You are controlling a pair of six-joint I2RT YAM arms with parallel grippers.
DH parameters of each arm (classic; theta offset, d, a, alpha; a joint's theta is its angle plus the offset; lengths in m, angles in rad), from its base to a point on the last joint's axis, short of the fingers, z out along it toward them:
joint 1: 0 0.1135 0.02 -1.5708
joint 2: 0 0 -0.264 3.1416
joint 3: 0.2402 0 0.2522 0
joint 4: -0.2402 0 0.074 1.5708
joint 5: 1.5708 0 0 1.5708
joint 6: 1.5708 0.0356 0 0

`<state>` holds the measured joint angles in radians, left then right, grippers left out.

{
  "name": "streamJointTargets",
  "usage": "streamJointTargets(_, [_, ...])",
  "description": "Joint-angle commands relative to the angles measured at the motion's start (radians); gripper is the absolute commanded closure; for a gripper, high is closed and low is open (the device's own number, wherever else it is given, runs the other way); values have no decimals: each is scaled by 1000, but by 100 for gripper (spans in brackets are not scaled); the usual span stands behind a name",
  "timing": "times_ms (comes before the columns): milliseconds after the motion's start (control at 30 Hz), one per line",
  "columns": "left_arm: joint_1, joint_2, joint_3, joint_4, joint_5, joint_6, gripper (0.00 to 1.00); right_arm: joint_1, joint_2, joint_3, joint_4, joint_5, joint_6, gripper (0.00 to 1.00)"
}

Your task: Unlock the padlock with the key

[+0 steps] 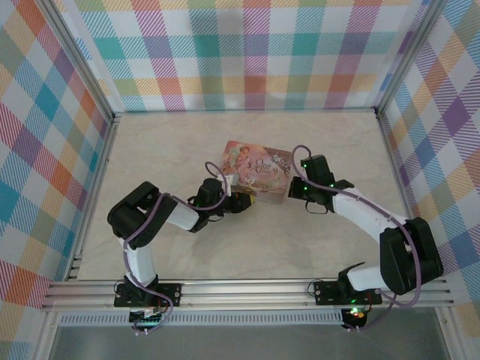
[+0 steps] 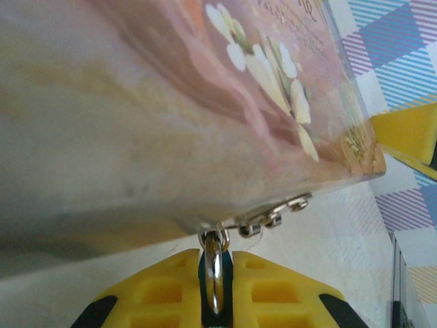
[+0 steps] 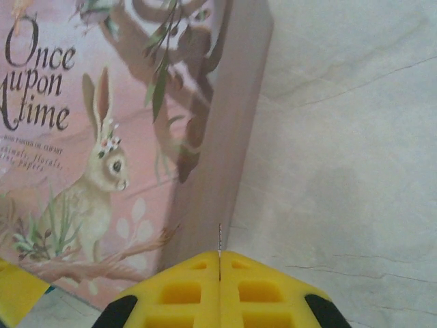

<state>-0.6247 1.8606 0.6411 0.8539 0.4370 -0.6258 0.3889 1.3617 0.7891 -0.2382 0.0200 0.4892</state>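
1. The left end effector (image 2: 215, 260) has its yellow pads clamped on the padlock (image 2: 214, 277), a tiny dark body with a thin metal shackle standing upright between them
2. Just ahead of those pads, the shackle loops into a small metal hasp (image 2: 273, 217) on the edge of the pink tin (image 2: 136, 102)
3. The right end effector (image 3: 219, 258) has its pads pressed together. A hair-thin line pokes from the seam, too small to identify
4. Ahead of the right end effector rises the pink tin's side wall. Its rabbit-printed lid lies ahead-left and the bare marbled surface (image 3: 341, 137) ahead-right
5. Seen from above, the pink tin sits between the two end effectors
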Motion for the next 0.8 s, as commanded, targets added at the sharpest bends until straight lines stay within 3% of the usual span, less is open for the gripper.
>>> streamJointTargets(0, [5, -46, 32, -149, 41, 34, 93, -20, -27, -1, -39, 45, 0, 100])
streamJointTargets(533, [-17, -74, 15, -195, 14, -3, 89, -35, 299, 313, -76, 118, -45, 100])
streamJointTargets(767, [-36, -50, 27, -168, -1, -39, 85, -33, 421, 439, -54, 25, -88, 100])
